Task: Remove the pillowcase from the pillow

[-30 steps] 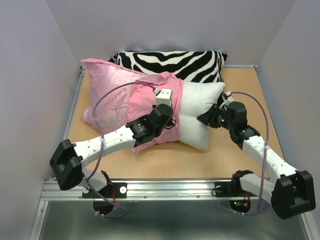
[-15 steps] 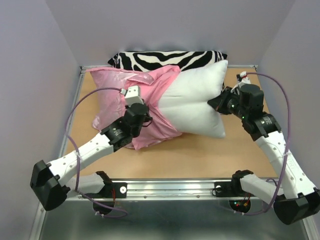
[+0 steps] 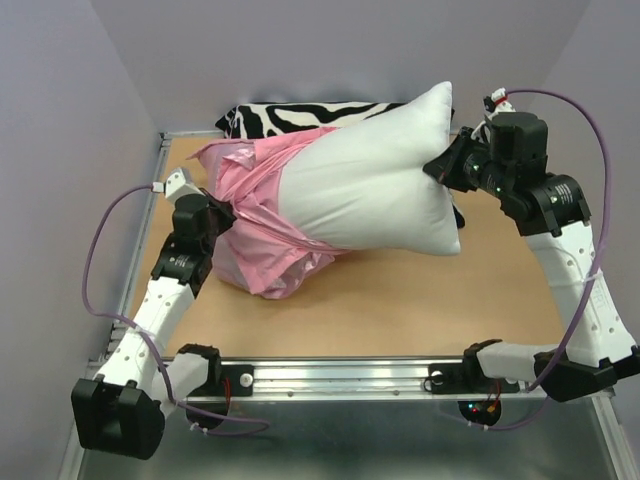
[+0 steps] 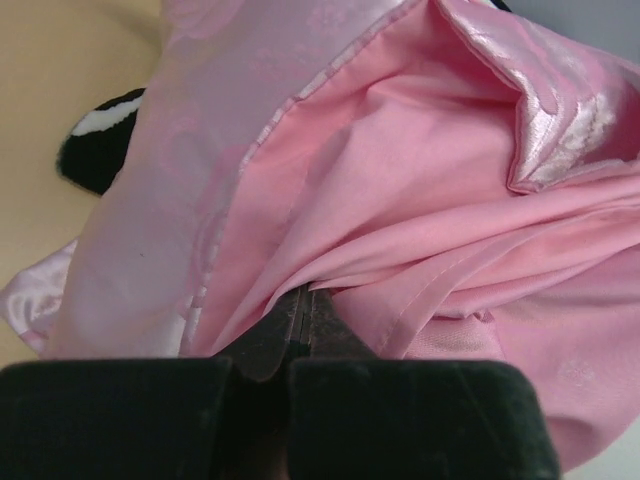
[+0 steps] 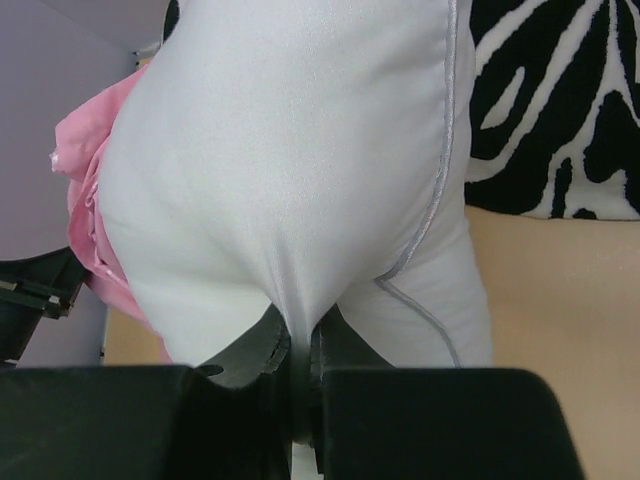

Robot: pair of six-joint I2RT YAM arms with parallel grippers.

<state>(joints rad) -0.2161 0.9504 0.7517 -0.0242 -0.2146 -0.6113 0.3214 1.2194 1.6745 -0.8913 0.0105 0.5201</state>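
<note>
The white pillow is lifted and stretched across the table, its right half bare and its left end still inside the pink pillowcase. My right gripper is shut on the pillow's right edge, high at the back right; the wrist view shows white fabric pinched between its jaws. My left gripper is shut on the pillowcase at its left side; the wrist view shows a pink fold clamped at the tips. The pillowcase bunches and sags onto the table.
A black-and-white zebra-striped pillow lies at the back against the wall, also in the right wrist view. Purple walls close in left, back and right. The wooden table has a metal rail along its near edge.
My right gripper has pulled the pillow up and to the back right. My left gripper has dragged the pillowcase to the left. Much more white pillow is bare now.
</note>
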